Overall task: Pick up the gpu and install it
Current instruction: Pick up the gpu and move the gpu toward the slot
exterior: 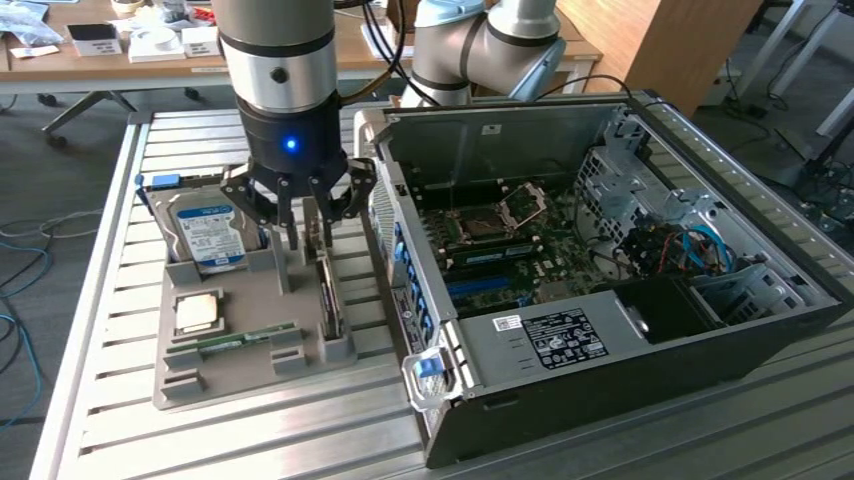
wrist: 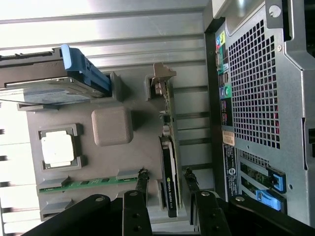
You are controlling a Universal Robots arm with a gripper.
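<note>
The gpu [exterior: 328, 293] stands on edge in a slot of the grey holder [exterior: 247, 385], beside the computer case. In the wrist view the gpu [wrist: 170, 160] is edge-on, green with a black fan housing and a silver bracket at its far end. My gripper [exterior: 304, 238] hangs over it, open. One finger sits on each side of the card, and the fingertips [wrist: 142, 178] are level with its top edge, apart from it. Nothing is held.
The holder also carries a silver hard drive [exterior: 208, 236], a square processor [exterior: 198, 312] and a narrow green RAM strip [exterior: 235, 343]. The open computer case [exterior: 747, 330] lies at the exterior view's right with its motherboard [exterior: 514, 245] exposed. All rests on a slatted metal table [exterior: 120, 250].
</note>
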